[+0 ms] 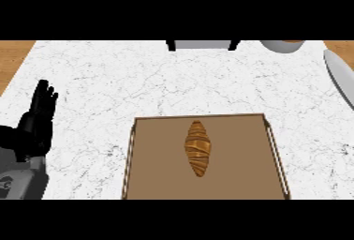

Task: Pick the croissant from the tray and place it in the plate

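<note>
The croissant (198, 148) lies lengthwise mid-tray (207, 120), untouched. The plate (340, 77) sits far right, at the counter's edge. Only 1 hand shows — the left hand (38, 115), fingers straight, resting. Best to grasp the croissant across its wide middle — then carry right.

Veined marble counter (173, 79); seemingly matt wooden tray (159, 154).

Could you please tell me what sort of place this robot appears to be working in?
Most likely a kitchen counter: a white marble-patterned countertop carries a brown tray holding a croissant, with a plate's rim showing at the right edge. The left hand rests open at the left.
</note>
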You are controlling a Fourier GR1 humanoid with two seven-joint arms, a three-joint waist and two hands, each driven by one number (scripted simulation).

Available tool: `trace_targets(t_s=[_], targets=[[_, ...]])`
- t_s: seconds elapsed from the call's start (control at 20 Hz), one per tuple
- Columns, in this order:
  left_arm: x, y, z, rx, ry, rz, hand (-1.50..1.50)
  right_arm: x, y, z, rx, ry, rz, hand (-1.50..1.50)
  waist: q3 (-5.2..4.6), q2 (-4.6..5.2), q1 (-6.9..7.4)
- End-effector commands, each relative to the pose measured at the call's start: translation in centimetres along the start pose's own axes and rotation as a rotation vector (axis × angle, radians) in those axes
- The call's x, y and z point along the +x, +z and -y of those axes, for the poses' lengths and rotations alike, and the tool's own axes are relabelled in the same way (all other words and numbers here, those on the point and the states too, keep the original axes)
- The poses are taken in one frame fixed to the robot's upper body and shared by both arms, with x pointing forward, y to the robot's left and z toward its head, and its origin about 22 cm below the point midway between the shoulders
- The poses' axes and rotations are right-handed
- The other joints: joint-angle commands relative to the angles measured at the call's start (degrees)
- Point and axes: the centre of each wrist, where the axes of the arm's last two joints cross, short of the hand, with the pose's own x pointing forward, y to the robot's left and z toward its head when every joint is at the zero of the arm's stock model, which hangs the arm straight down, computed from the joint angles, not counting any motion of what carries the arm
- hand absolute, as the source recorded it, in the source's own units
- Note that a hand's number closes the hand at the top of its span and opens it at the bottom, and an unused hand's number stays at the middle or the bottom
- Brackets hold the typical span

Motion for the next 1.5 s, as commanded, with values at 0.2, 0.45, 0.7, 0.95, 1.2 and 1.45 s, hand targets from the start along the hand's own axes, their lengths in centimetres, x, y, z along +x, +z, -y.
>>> trace_targets(t_s=[0.2, 0.45, 0.7, 0.95, 1.2, 1.45], targets=[[1.3, -0.7, 2.8, -0.203, -0.042, -0.075, 0.00, -0.2, 0.0, -9.0, 0.562, -0.318, -0.073, 1.50, -0.60, 1.60, 5.28], [0.0, -0.2, 3.3, -0.264, -0.037, -0.195, 0.00, -4.6, 2.9, -11.3, 0.335, -0.188, -0.040, -1.50, -0.57, 1.30, 2.46], [1.6, -0.7, 3.7, -0.259, -0.035, -0.216, 0.00, -9.3, 5.6, -12.6, 0.638, -0.224, 0.013, -1.50, -0.76, 0.54, 1.33], [0.4, 0.4, 2.6, -0.242, -0.033, -0.237, 0.00, -9.0, 1.9, -10.6, 0.784, -0.005, 0.063, -1.50, -0.86, 0.28, 0.77], [0.8, 2.3, 2.8, -0.229, -0.047, -0.218, 0.00, -6.9, 1.8, -11.7, 0.846, 0.099, 0.035, -1.50, -0.88, 0.08, 0.48], [1.4, -0.2, 2.4, -0.206, -0.054, -0.215, 0.00, -4.2, -0.3, -13.5, 0.931, 0.156, 0.017, -1.50, -0.89, 0.21, 0.34]])
